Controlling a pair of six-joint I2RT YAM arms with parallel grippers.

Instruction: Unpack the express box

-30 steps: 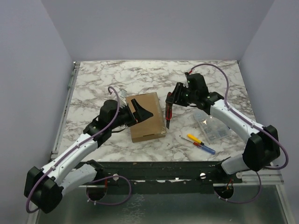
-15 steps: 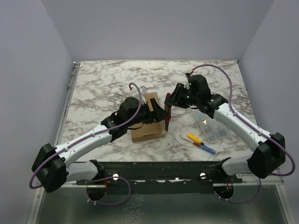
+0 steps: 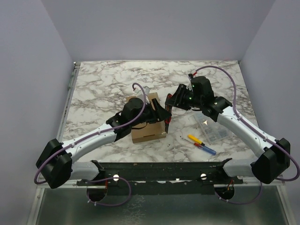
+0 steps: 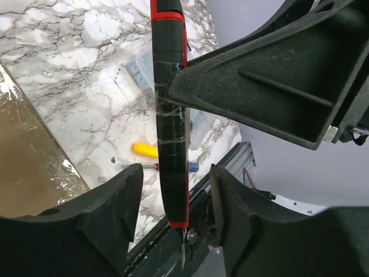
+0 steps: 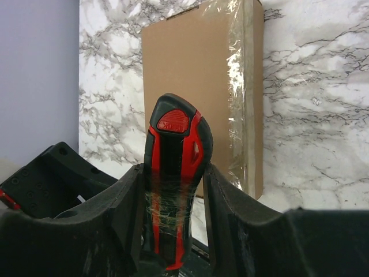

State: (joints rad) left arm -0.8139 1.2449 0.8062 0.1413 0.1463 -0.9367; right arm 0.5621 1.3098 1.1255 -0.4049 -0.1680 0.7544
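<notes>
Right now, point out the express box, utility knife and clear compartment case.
express box (image 5: 196,75), right wrist view, bare cardboard top face
utility knife (image 4: 170,133), left wrist view, mid handle
clear compartment case (image 3: 212,128), top external view, lid centre

The express box (image 3: 148,134) lies left of the knife (image 3: 168,122), the compartment case (image 3: 211,129) farther right.

1 rear overhead, 2 close wrist views; shared express box (image 5: 196,86)

- White marble table (image 3: 93,79) with grey veins, evenly lit.
- Behind the table: plain pale lilac back wall (image 3: 154,28).
- Flanking the table: matching left wall (image 3: 28,93) and right wall (image 3: 276,56).
- Along the table's near edge: dark metal rail (image 3: 159,169).
</notes>
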